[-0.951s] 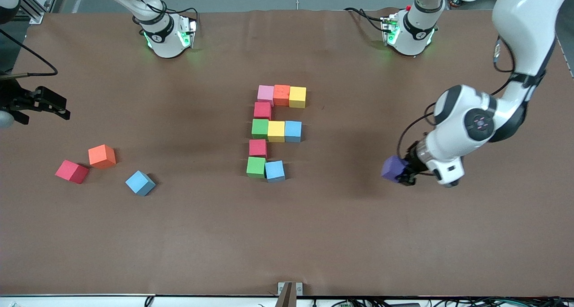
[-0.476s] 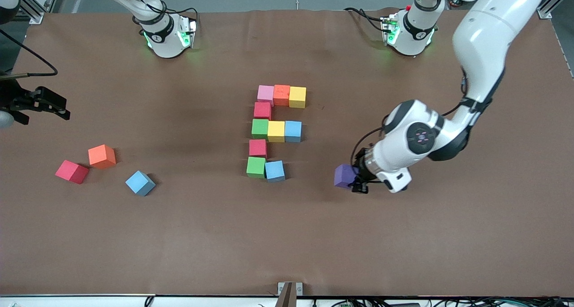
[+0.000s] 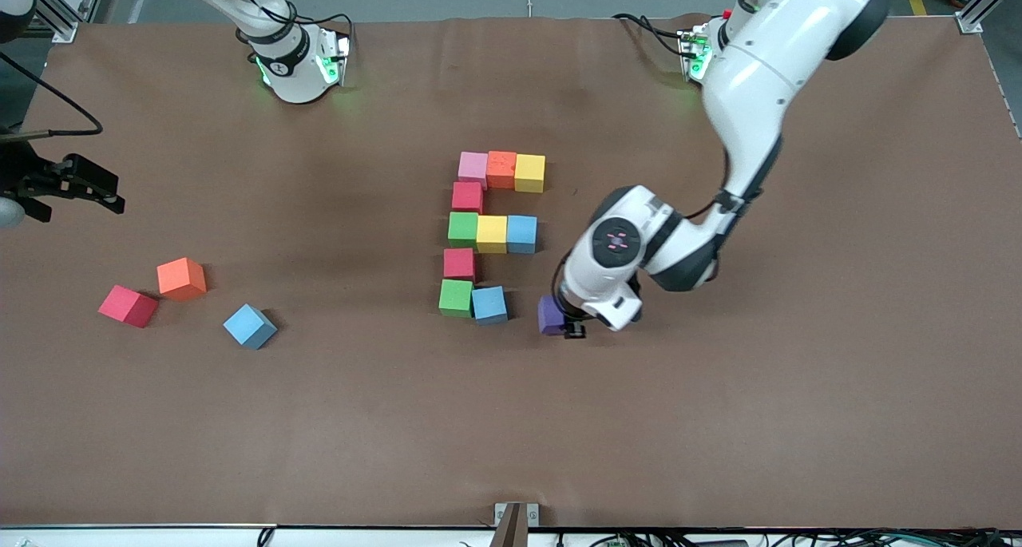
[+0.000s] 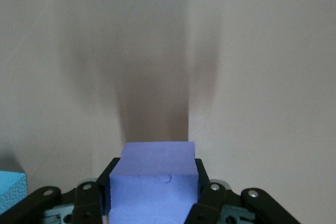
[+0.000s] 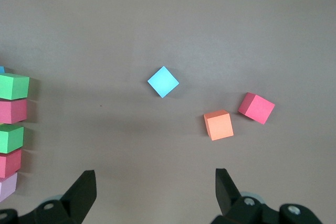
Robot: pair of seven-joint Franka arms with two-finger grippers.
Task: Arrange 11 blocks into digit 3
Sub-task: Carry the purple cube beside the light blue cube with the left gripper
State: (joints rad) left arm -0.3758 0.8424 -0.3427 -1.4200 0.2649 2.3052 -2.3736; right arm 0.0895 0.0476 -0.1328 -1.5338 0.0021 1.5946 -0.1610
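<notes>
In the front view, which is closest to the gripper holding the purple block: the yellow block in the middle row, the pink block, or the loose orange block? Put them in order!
From the left gripper:
1. Middle-row yellow block, in the figure.
2. Pink block, in the row nearest the bases.
3. Loose orange block, toward the right arm's end.

The right gripper [image 5: 153, 190] hangs with fingers [image 5: 84, 190] spread wide over the bare desk [image 5: 168, 19]; a blue cube [image 5: 163, 82], orange cube [image 5: 218, 125] and red cube [image 5: 256, 107] lie loose, apart from the stacked row of cubes [image 5: 13, 124] at the edge
</notes>
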